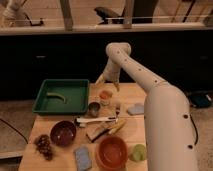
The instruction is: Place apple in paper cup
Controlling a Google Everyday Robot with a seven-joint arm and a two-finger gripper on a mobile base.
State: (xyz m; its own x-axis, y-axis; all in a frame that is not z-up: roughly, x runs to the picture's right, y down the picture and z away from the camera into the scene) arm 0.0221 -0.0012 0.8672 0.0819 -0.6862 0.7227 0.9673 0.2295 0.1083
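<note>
The gripper (108, 82) hangs at the far side of the table (131, 92), at the end of a white arm (150, 87) that reaches in from the near right. Its two pale fingers (100, 79) are spread wide apart and hold nothing.

Just below the jaws and a touch nearer the camera sits the apple (104, 94) — a small red-orange ball resting in the mouth of the paper cup (104, 101), which stands upright on the tabletop. The apple is clear of both fingers.

Beside the cup, to the left of the jaws and a little nearer still, is a dark metal cup (94, 108). Further left, well apart from the jaws, lies a green tray (42, 105) with a yellowish curved thing (56, 96) in it; what that is cannot be told. To the right of the jaws and nearer the camera lies a grey-blue flat thing (135, 108).

Well in front of the jaws — toward the near edge — a white utensil (95, 120) lies across the table, with a brush (102, 130) just past it. Nearer yet are a dark red bowl (63, 132), a bunch of grapes (44, 145), a blue sponge (83, 157), a big orange bowl (111, 151) and a pale green round thing (138, 152).
</note>
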